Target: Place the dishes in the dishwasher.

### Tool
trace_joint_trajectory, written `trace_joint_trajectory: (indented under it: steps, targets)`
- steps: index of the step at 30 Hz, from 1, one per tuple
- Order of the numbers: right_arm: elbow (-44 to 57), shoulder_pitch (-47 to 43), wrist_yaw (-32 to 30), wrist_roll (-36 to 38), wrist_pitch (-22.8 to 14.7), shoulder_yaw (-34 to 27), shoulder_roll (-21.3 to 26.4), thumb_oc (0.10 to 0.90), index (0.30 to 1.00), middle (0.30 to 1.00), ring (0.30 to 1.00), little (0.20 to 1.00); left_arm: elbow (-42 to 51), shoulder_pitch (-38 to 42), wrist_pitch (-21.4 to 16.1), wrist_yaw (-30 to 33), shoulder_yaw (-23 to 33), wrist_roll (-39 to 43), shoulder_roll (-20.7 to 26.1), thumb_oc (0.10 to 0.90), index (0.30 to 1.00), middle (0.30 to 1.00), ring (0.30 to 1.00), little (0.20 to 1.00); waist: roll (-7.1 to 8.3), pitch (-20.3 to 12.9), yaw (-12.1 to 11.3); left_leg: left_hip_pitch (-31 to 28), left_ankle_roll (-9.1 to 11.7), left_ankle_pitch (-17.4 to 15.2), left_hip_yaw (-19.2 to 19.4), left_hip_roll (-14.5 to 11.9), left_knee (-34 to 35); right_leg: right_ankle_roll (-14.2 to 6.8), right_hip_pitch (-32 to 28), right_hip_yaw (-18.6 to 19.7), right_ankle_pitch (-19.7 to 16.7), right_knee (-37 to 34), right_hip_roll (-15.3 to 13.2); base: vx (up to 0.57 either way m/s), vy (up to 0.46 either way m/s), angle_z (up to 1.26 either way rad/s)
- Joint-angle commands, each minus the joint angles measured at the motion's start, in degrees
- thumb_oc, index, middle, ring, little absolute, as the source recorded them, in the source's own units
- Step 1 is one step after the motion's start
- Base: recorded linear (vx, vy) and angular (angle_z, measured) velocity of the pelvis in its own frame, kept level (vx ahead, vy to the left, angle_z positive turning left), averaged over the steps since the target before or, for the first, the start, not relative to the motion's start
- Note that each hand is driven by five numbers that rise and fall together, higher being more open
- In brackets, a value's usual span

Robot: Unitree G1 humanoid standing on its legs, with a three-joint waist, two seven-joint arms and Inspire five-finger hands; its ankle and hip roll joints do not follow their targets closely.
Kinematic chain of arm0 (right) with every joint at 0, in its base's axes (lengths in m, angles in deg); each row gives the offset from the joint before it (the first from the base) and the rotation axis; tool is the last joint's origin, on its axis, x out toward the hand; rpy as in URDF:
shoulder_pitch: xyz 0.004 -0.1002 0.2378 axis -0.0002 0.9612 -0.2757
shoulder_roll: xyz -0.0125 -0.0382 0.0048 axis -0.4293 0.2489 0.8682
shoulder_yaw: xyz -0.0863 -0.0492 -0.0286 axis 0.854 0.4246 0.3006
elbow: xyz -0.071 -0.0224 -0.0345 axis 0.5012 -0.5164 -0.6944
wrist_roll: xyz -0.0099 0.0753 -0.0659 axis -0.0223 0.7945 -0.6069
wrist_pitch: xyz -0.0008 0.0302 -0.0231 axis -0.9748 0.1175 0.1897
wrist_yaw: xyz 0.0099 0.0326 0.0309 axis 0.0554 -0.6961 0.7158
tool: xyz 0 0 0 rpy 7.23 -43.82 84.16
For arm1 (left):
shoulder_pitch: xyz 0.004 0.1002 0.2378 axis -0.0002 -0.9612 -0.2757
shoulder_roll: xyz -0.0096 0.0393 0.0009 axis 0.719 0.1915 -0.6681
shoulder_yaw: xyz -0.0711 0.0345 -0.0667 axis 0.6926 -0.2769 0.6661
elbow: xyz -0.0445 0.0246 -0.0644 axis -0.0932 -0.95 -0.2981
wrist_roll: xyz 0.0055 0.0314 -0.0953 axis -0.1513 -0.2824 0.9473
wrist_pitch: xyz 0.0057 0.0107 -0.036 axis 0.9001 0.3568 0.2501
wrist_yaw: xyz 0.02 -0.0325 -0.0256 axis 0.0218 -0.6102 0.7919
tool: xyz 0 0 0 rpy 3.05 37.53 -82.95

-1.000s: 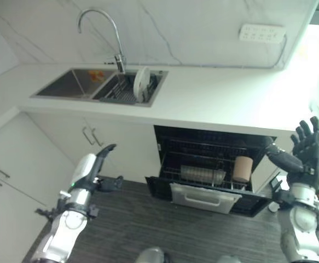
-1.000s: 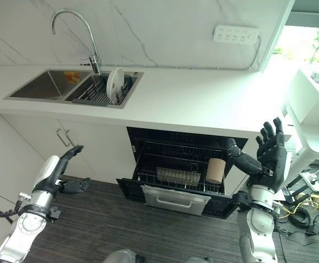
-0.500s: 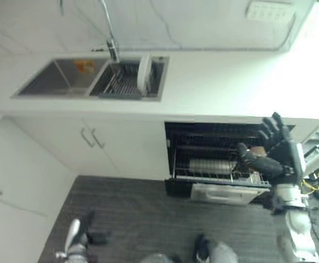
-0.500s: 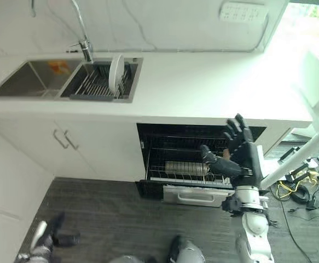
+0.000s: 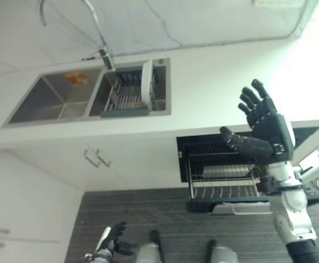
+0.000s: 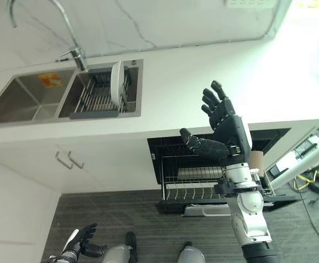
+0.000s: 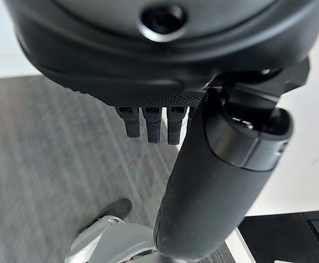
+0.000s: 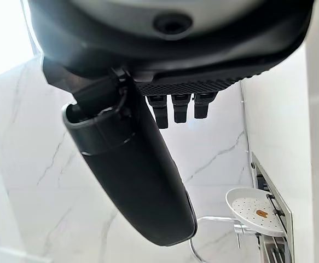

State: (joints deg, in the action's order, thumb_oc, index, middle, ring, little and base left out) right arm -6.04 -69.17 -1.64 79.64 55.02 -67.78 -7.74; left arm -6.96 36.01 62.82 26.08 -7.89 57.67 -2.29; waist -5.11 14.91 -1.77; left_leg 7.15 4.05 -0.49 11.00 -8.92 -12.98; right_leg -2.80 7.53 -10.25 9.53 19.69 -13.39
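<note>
The right robot hand (image 6: 225, 123) is raised in front of the desk (image 6: 175, 93), palm turned toward the sink side, its fingers straight and spread apart and its thumb stretched out sideways; it holds nothing. Its forearm rises nearly upright from the lower right. The left robot hand (image 6: 81, 241) hangs low over the dark floor (image 6: 148, 219) at the bottom edge, fingers relaxed and apart, also empty. The plate (image 6: 116, 83) stands on edge in the rack (image 6: 96, 96) in the right basin of the sink (image 6: 33, 98), its faces turned to the left and right, its rim running from front to back, just right of the tap (image 6: 66, 33). Below the desk, the dishwasher (image 6: 214, 164) is open, its wire basket (image 6: 195, 183) pulled out toward the robot, with a pale dish lying in it and a tan cup (image 6: 257, 163) at its right end, partly hidden behind the right arm.
</note>
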Motion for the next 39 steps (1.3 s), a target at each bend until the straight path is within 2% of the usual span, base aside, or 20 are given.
trace_joint_trajectory:
  steps: [1,5,9,12,14,16,17,18,19,21,22,23,24,26,27,28,32,34,37,39]
  targets:
    - [5.8,-5.0,1.9,0.9,-6.6,-0.1,0.2,0.800,0.900,0.900,0.900,0.900,1.7,-0.8,-0.8,1.5,2.6,2.6,2.3,0.800,0.900,0.900,0.900,0.900,0.46,-3.3,-2.6,2.9,1.4,-2.5,-4.5,-3.1,-4.2,-2.6,-8.6,-7.5,2.0,-2.5,5.8,0.13,0.308,-0.61]
    - [7.0,-5.3,-2.6,-1.9,-5.8,0.7,-0.6,0.800,0.900,0.900,0.900,0.900,-6.9,0.8,-1.5,-1.1,2.8,1.6,1.0,0.800,0.900,0.900,0.900,0.900,0.18,-3.8,-2.8,1.7,0.0,-4.4,-5.3,-1.6,-4.2,-3.2,-10.1,-7.5,1.5,-2.5,4.9,0.19,0.395,-0.33]
    - [9.9,-4.8,-5.8,-2.8,-5.3,0.2,-1.6,0.800,0.900,0.900,0.900,0.900,-13.5,3.0,0.7,-5.9,1.4,7.1,-1.4,0.800,0.900,0.900,0.900,0.900,1.41,-3.9,-2.2,0.2,-3.6,-7.7,-4.2,2.3,-4.2,-5.3,-8.4,-5.9,-2.3,-2.5,2.1,0.15,0.291,-0.18]
    - [10.0,-5.5,-8.4,-3.3,-9.7,-0.5,-2.6,0.800,0.900,0.900,0.900,0.900,-15.8,2.6,3.1,-7.0,2.1,14.1,-3.5,0.800,0.900,0.900,0.900,0.900,1.70,-4.0,-2.6,-0.3,-4.8,-9.2,-3.3,3.3,-4.2,-6.1,-7.4,-5.9,-4.4,-2.5,0.7,0.07,0.133,-0.46]
    - [10.9,-6.2,-9.8,-4.7,-12.0,-0.7,-3.5,0.800,0.900,0.900,0.900,0.900,-16.6,2.4,4.7,-8.0,3.4,16.9,-4.3,0.800,0.900,0.900,0.900,0.900,1.72,-4.3,-3.4,-0.4,-5.3,-9.9,-1.7,3.1,-4.2,-6.3,-7.7,-8.4,-5.8,-2.5,0.3,0.02,0.099,-0.20]
    - [12.3,-8.6,-10.6,-4.7,-12.2,0.7,-5.2,0.800,0.900,0.900,0.900,0.900,-17.8,2.6,6.9,-7.8,3.7,19.1,-5.3,0.800,0.900,0.900,0.900,0.900,2.15,-4.2,-5.5,-1.6,-5.0,-11.8,0.3,3.3,-4.2,-6.9,-7.1,-13.1,-6.2,-2.5,-1.0,0.08,0.000,-1.05]
    - [12.2,-9.8,-11.5,-6.0,-12.6,1.2,-5.6,0.800,0.900,0.900,0.900,0.900,-18.6,2.2,7.3,-7.4,4.4,20.0,-5.6,0.800,0.900,0.900,0.900,0.900,2.29,-4.2,-6.1,-2.0,-4.9,-11.9,1.1,2.9,-4.2,-6.6,-7.1,-13.8,-5.5,-2.5,-1.8,0.08,-0.118,-1.76]
    - [12.2,-10.7,-11.3,-6.1,-13.6,1.3,-5.2,0.800,0.900,0.900,0.900,0.900,-19.6,1.6,8.2,-8.0,6.4,27.5,-6.2,0.800,0.900,0.900,0.900,0.900,2.46,-4.2,-6.2,-1.8,-4.9,-10.9,2.0,2.5,-4.2,-5.8,-6.3,-14.3,-4.9,-2.5,-1.5,0.05,-0.139,-1.47]
    - [12.8,-11.2,-10.4,-6.4,-13.3,1.1,-4.7,0.800,0.900,0.900,0.900,0.900,-19.6,1.0,11.6,-10.0,9.9,34.7,-7.1,0.800,0.900,0.900,0.900,0.900,2.57,-4.6,-6.3,-1.9,-4.3,-10.6,2.9,1.8,-4.2,-5.7,-6.3,-14.7,-3.0,-2.5,-1.3,0.07,-0.242,-0.55]
    - [13.7,-12.3,-9.5,-4.0,-12.0,-0.4,-4.0,0.800,0.900,0.900,0.900,0.900,-20.1,0.3,13.0,-10.7,11.6,30.0,-8.3,0.800,0.900,0.900,0.900,0.900,3.33,-4.8,-5.9,-1.7,-3.3,-8.7,4.9,0.1,-4.2,-3.9,-7.4,-14.8,0.2,-2.5,1.1,0.21,-0.294,0.17]
    - [13.9,-13.5,-9.9,-5.7,-12.6,-0.4,-3.7,0.800,0.900,0.900,0.900,0.900,-21.1,0.1,12.5,-10.7,11.7,31.2,-8.3,0.800,0.900,0.900,0.900,0.900,4.40,-4.2,-6.2,-4.0,-3.5,-10.5,4.2,2.2,-4.2,-3.3,-8.2,-13.8,1.8,-2.5,1.4,0.22,-0.171,0.46]
    - [14.1,-14.2,-10.8,-6.3,-12.5,-0.1,-3.4,0.800,0.900,0.900,0.900,0.900,-21.5,0.1,13.3,-10.0,11.7,31.5,-8.4,0.800,0.900,0.900,0.900,0.900,5.29,-3.5,-6.7,-3.3,-3.8,-8.4,4.4,3.7,-4.2,-2.2,-8.0,-13.8,0.8,-2.5,0.9,0.25,-0.045,0.48]
    - [14.5,-14.8,-11.5,-5.9,-12.2,-0.1,-3.3,0.800,0.900,0.900,0.900,0.900,-21.9,-0.1,15.9,-4.9,11.4,33.2,-8.7,0.800,0.900,0.900,0.900,0.900,5.57,-2.6,-7.5,-1.8,-3.1,-6.1,3.8,3.8,-4.5,-1.5,-9.0,-13.1,1.3,-2.5,1.2,0.13,0.065,0.28]
    - [14.0,-16.9,-12.3,-6.3,-12.7,0.2,-3.0,0.800,0.900,0.900,0.900,0.900,-24.2,-0.4,16.8,-2.4,13.3,38.1,-9.4,0.800,0.900,0.900,0.900,0.900,4.05,-1.2,-8.2,3.8,-0.8,-2.1,1.9,0.1,-4.2,-1.8,-10.4,-12.1,2.7,-2.5,2.7,0.21,0.247,-0.19]
    - [14.2,-17.2,-12.3,-7.3,-13.3,0.6,-3.3,0.800,0.900,0.900,0.900,0.900,-24.7,-0.4,17.6,-2.6,14.0,36.8,-9.6,0.800,0.900,0.900,0.900,0.900,3.42,-0.9,-8.6,5.8,0.2,-0.2,0.5,-1.1,-4.2,-2.0,-11.0,-11.8,3.2,-2.5,3.1,0.30,0.368,-0.09]
    - [14.9,-17.5,-12.2,-8.8,-13.5,0.9,-3.7,0.800,0.900,0.900,0.900,0.900,-27.3,-0.5,16.3,-3.4,14.2,32.2,-9.8,0.800,0.900,0.900,0.900,0.900,2.77,-0.6,-9.6,8.3,0.9,2.3,-2.0,-2.2,-4.2,-2.4,-12.5,-11.8,4.2,-2.5,2.9,0.29,0.326,0.11]
    - [16.0,-16.5,-11.7,-7.3,-12.3,0.6,-3.0,0.800,0.900,0.900,0.900,0.900,-28.7,0.8,15.7,-0.7,13.4,25.7,-9.1,0.800,0.900,0.900,0.900,0.900,3.26,-2.6,-10.5,6.9,-1.4,-2.7,-0.9,0.0,-4.2,-4.6,-15.0,-14.4,4.3,-2.5,-0.1,0.24,0.264,-0.28]
    - [17.7,-14.2,-11.8,-6.1,-11.8,0.6,-3.3,0.800,0.900,0.900,0.900,0.900,-29.6,1.4,16.3,0.7,13.3,24.9,-8.7,0.800,0.900,0.900,0.900,0.900,3.38,-3.4,-10.2,5.7,-3.2,-4.6,-1.4,2.2,-4.2,-4.4,-16.0,-15.0,1.3,-2.5,-0.2,0.27,0.167,-0.34]
    - [16.6,-15.4,-9.5,-3.1,-10.8,2.5,-4.3,0.800,0.900,0.900,0.900,0.900,-30.6,1.9,17.3,0.7,13.0,26.9,-8.0,0.800,0.900,0.900,0.900,0.900,2.70,-3.3,-8.8,3.2,-3.3,-6.0,-2.0,2.4,-4.2,-4.1,-10.6,-13.8,-0.3,-2.5,0.0,0.13,0.044,-0.32]
    - [16.4,-17.1,-9.0,-2.0,-8.7,4.0,-4.8,0.800,0.900,0.900,0.900,0.900,-30.6,2.5,18.9,0.8,12.5,31.2,-7.4,0.800,0.900,0.900,0.900,0.900,1.68,-2.1,-7.1,1.2,-2.9,-6.9,-2.2,0.9,-4.2,-4.2,-6.0,-12.4,-2.8,-2.5,-0.6,0.06,-0.056,-0.54]
